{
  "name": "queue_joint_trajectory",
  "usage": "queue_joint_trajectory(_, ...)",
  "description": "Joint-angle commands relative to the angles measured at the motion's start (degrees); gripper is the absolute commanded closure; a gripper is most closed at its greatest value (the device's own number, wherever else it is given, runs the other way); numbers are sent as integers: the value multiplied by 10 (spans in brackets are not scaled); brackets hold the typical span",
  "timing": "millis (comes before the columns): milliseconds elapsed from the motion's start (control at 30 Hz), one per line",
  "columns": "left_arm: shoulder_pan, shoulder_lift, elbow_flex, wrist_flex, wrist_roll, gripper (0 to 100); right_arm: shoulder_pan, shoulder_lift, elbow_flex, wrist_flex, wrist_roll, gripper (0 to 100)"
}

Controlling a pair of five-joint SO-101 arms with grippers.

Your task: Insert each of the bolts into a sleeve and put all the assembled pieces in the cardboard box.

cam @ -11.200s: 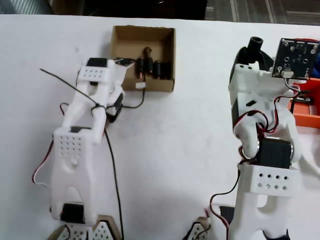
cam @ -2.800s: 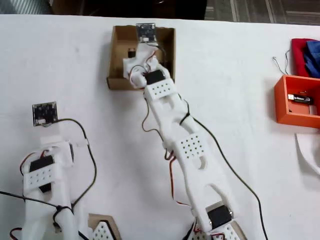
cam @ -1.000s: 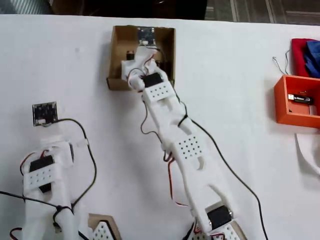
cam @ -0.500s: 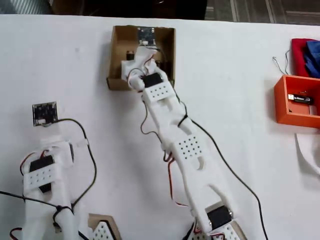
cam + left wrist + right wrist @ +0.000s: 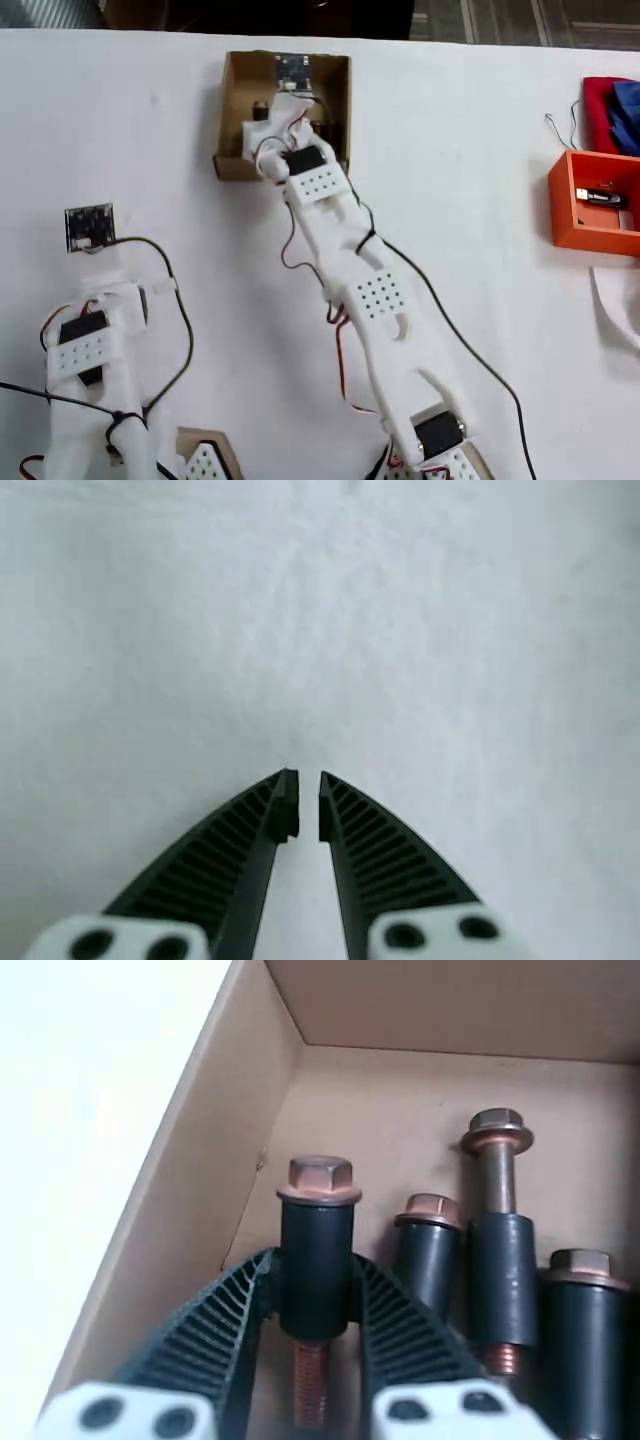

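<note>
High view: over the last few seconds the right arm has swung far left to over the cardboard box, and for the last second it has not moved. The left arm has pulled well away from the box and sits parked. To my eye the carry is over and only the letting go is left.

Left wrist view: the left gripper hangs over bare white table, its tips drawn almost together with a thin slit between them and nothing in it.

Right wrist view: the right gripper is clamped on the black sleeve of 1 assembled piece. The copper bolt head stands out beyond the fingertips, and the threaded end pokes back toward the wrist. The piece is inside the box, close along a side wall. 3 more assembled pieces lie just beside the gripped 1, on its far side from that wall.
</note>
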Motion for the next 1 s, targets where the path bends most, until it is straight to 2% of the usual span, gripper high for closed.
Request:
queue_joint_trajectory(0,-3,-4,-1,-6,0,935,-20,-2,-2,-3,-5,902)
queue_joint_trajectory(467,-3,-4,-1,-6,0,935,-7,-9,-28,0,-5,921)
queue_joint_trajectory(733,-3,-4,-1,-5,0,935,35,-68,-181,100,-5,922)
queue_joint_trajectory(833,-3,-6,-1,-5,0,935,51,-94,-236,165,-5,922)
queue_joint_trajectory(967,-3,-7,-8,-5,0,934,73,-167,-229,268,-5,922)
